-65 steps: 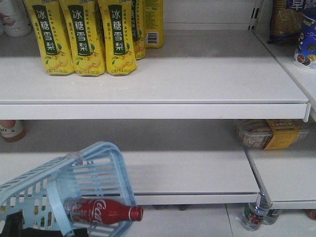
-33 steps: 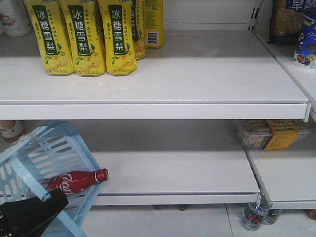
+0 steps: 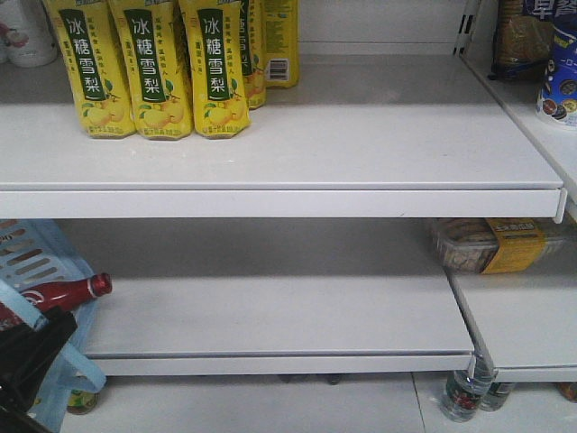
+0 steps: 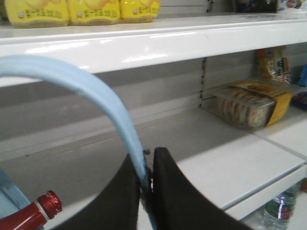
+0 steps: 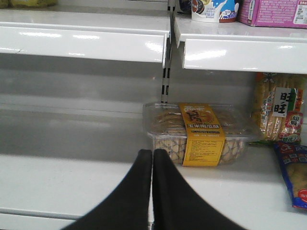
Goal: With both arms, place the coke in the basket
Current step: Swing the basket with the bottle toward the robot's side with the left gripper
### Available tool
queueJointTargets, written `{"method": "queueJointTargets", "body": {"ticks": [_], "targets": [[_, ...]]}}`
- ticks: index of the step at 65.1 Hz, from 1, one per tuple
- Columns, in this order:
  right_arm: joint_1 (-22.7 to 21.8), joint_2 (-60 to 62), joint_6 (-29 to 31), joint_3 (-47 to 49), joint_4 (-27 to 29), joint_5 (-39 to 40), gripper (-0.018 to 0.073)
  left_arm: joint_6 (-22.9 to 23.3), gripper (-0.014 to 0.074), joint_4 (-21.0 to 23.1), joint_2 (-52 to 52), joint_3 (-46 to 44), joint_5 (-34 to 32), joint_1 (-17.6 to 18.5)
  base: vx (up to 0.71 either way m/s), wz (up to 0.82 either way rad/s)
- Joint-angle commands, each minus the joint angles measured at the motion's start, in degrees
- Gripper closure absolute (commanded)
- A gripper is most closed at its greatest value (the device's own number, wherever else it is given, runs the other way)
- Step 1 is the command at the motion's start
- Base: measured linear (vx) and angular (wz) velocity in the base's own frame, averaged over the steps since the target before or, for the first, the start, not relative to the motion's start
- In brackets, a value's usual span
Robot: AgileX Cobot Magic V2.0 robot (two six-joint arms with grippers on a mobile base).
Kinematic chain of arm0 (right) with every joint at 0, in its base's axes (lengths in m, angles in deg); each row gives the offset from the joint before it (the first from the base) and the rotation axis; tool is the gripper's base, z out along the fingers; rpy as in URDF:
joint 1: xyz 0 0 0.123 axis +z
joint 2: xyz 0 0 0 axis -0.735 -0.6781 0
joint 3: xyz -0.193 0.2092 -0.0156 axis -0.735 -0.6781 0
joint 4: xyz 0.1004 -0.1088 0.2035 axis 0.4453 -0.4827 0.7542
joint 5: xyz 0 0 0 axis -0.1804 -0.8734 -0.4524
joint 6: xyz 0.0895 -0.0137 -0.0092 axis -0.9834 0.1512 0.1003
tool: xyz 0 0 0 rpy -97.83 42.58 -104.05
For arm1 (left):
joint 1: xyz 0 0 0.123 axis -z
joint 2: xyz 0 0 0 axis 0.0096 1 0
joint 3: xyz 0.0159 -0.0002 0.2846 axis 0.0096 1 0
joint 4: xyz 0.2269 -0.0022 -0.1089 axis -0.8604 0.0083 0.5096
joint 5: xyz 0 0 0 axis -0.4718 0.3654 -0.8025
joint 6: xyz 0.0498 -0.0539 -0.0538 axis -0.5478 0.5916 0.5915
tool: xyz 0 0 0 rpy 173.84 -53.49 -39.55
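Note:
The light blue basket (image 3: 36, 257) hangs tilted at the far left edge of the front view, mostly cut off by the frame. The coke (image 3: 63, 296) lies inside it, its red cap pointing right over the rim. My black left arm (image 3: 27, 356) is just below it. In the left wrist view my left gripper (image 4: 149, 158) is shut on the basket's pale blue handle (image 4: 96, 91), which arches up to the left; the coke's cap and neck (image 4: 41, 213) show at bottom left. My right gripper (image 5: 152, 155) is shut with nothing in it, over the lower shelf.
Yellow pear-drink bottles (image 3: 149, 68) stand on the upper shelf (image 3: 270, 153). A clear biscuit box with a yellow band (image 5: 201, 132) sits on the lower shelf ahead of the right gripper, snack packs (image 5: 283, 110) beside it. Water bottles (image 3: 464, 392) stand on the floor.
The basket with the coke in it has swung up and left, from the lower left of the front view to its far left edge. The left arm moved with it.

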Motion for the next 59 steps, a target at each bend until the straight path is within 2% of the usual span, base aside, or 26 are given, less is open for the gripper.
{"method": "queueJointTargets", "body": {"ticks": [1, 7, 12, 22, 37, 48, 59], "targets": [[-0.1, -0.7, 0.4, 1.5, -0.6, 3.9, 0.0569, -8.8, 0.0602, 4.6, -0.5, -1.9, -5.7, 0.2, 0.00, 0.00], [-0.1, -0.7, 0.4, 1.5, -0.6, 3.9, 0.0569, -12.6, 0.0602, 8.0, -0.5, -2.0, -4.3, 0.2, 0.00, 0.00], [-0.1, -0.7, 0.4, 1.5, -0.6, 3.9, 0.0569, -14.1, 0.0602, 9.2, -0.5, -2.9, -2.8, 0.2, 0.00, 0.00], [-0.1, -0.7, 0.4, 1.5, -0.6, 3.9, 0.0569, -14.1, 0.0602, 9.2, -0.5, -5.5, 2.1, 0.2, 0.00, 0.00], [-0.1, -0.7, 0.4, 1.5, -0.6, 3.9, 0.0569, -14.1, 0.0602, 9.2, -1.4, -5.6, 2.7, 0.2, 0.00, 0.00], [-0.1, -0.7, 0.4, 1.5, -0.6, 3.9, 0.0569, -14.1, 0.0602, 9.2, -4.9, -5.6, 6.1, 0.1, 0.00, 0.00], [-0.1, -0.7, 0.4, 1.5, -0.6, 3.9, 0.0569, -13.6, 0.0602, 8.8, -8.0, -5.5, 8.4, -1.8, 0.00, 0.00]]}}
